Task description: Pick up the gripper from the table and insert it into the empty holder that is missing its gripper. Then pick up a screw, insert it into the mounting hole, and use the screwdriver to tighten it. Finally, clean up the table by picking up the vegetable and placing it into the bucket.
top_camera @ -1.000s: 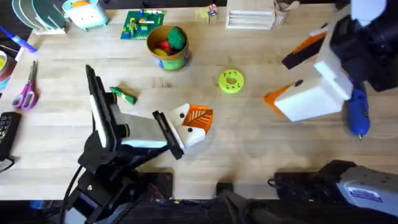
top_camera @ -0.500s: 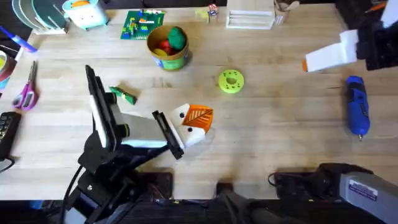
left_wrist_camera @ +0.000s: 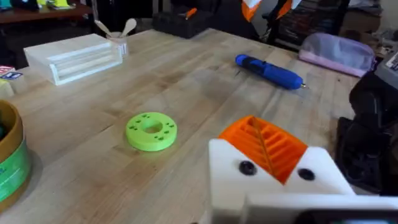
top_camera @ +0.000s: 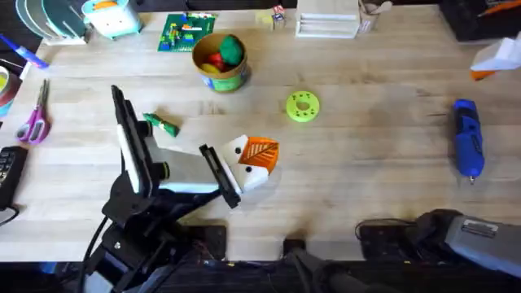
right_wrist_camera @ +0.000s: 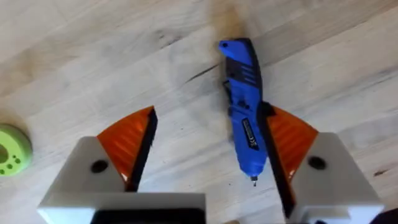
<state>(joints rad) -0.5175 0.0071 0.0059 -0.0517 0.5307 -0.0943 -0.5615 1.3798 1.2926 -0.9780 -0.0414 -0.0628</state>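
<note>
The blue screwdriver [top_camera: 467,148] lies on the table at the right, also in the left wrist view as the screwdriver [left_wrist_camera: 268,70]. My right gripper [top_camera: 492,59] is at the far right edge. It hangs open high above the screwdriver [right_wrist_camera: 244,121], as the right gripper [right_wrist_camera: 210,112] with its orange pads wide apart. My left gripper [top_camera: 264,159] sits low over the table's middle. It is shut, with the orange pads of the left gripper [left_wrist_camera: 255,124] pressed together. The green vegetable [top_camera: 161,124] lies left of it. The bucket [top_camera: 220,77] stands at the back with toy produce inside. The loose gripper, holder and screw are out of view.
A lime-green disc [top_camera: 302,106] with holes lies between the bucket and the screwdriver, and shows as the disc [left_wrist_camera: 151,130] ahead of my left gripper. Scissors [top_camera: 34,118] and a black remote [top_camera: 8,175] lie at the left edge. A clear box [top_camera: 328,24] stands at the back.
My right gripper has swung from over the table's right side out toward the far right edge, uncovering the screwdriver. The left arm and the table's things have not moved.
</note>
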